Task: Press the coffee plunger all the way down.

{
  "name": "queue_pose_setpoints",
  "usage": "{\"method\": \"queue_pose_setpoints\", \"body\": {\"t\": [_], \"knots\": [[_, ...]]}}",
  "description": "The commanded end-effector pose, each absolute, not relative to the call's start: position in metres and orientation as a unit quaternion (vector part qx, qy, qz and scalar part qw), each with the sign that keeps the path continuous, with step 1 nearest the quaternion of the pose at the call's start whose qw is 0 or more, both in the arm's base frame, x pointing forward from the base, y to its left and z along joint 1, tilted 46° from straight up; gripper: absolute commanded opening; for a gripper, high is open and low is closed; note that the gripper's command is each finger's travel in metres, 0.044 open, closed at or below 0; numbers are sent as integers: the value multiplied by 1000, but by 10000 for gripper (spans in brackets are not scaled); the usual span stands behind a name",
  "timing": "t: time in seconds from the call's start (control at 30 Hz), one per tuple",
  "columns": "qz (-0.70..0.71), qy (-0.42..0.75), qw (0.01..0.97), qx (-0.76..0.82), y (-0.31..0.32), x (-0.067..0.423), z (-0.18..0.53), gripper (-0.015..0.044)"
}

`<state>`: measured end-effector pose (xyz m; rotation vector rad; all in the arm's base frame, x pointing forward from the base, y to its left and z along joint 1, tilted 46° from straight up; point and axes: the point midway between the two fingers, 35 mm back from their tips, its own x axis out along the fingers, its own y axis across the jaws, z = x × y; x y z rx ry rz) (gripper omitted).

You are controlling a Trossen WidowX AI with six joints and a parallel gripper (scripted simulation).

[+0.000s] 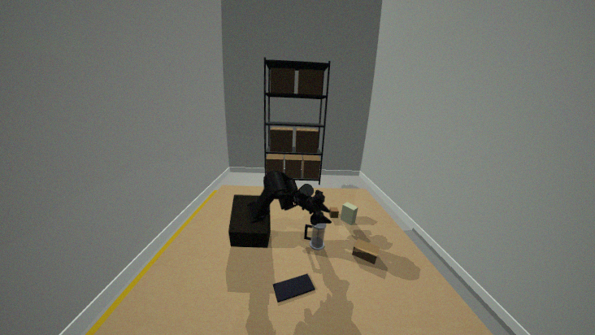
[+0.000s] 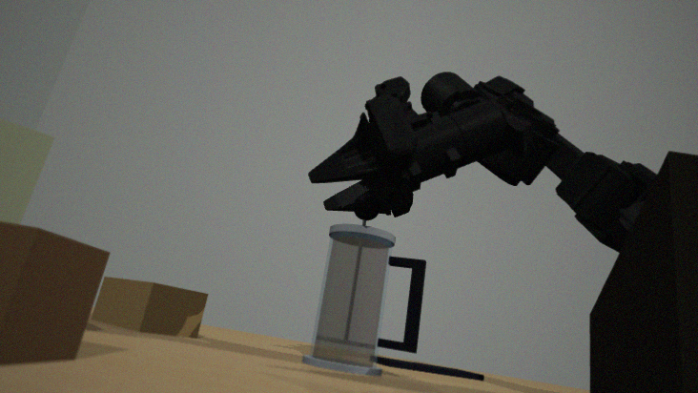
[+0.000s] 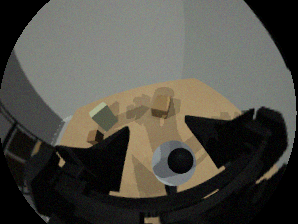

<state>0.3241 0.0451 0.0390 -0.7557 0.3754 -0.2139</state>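
Note:
The coffee press [image 1: 317,237] [image 2: 351,298] is clear with a pale lid and base and a dark handle [image 2: 415,307]. In the exterior view it leans toward its handle side. The round black plunger knob [image 2: 366,207] [image 3: 180,160] sits low, with only a short bit of rod showing above the lid. The plunger disc is near the bottom of the glass. My gripper [image 1: 330,215] [image 2: 317,192] [image 3: 157,124] is open above the press. The knob lies between the spread fingers, back from the tips and nearer the right finger in the wrist view. Whether a finger touches it cannot be told.
A tan block [image 1: 366,251] [image 3: 161,106], a green block [image 1: 349,213] [image 3: 103,116] and a small brown block [image 1: 333,212] [image 3: 95,136] stand beyond the press. A flat dark slab [image 1: 293,288] lies in front. The arm's black base block [image 1: 249,232] is at left.

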Motion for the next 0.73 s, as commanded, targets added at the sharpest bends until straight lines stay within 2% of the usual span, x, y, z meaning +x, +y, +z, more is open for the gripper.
{"method": "queue_pose_setpoints", "body": {"t": [0.0,0.43,0.7], "knots": [[-100,181,908,-365,50,324,42,440],[-98,193,904,-369,89,273,99,440],[-98,192,904,-369,89,272,100,440]]}}
